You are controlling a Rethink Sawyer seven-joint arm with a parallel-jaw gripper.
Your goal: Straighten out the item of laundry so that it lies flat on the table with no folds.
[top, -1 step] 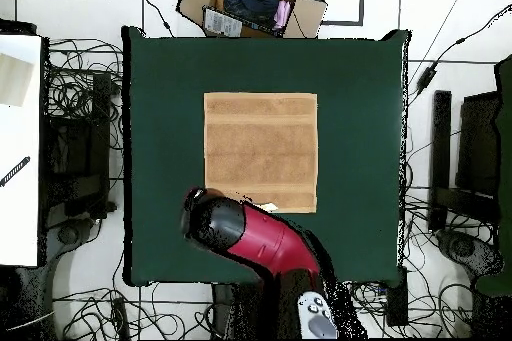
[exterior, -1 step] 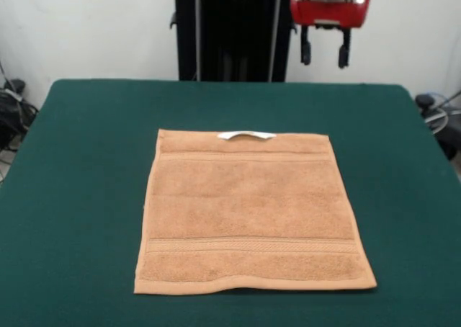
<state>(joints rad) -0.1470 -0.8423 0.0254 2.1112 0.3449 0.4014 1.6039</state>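
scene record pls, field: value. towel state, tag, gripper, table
towel: tan-orange towel spread flat on the table, no folds visible, all four corners out
bands: woven stripes near the far and near edges in the front view
tag: white loop tag at the towel's far edge in the front view
gripper: gripper raised above the table's far side, fingers apart, holding nothing
table: dark green table, towel near its middle
contact: none between gripper and towel
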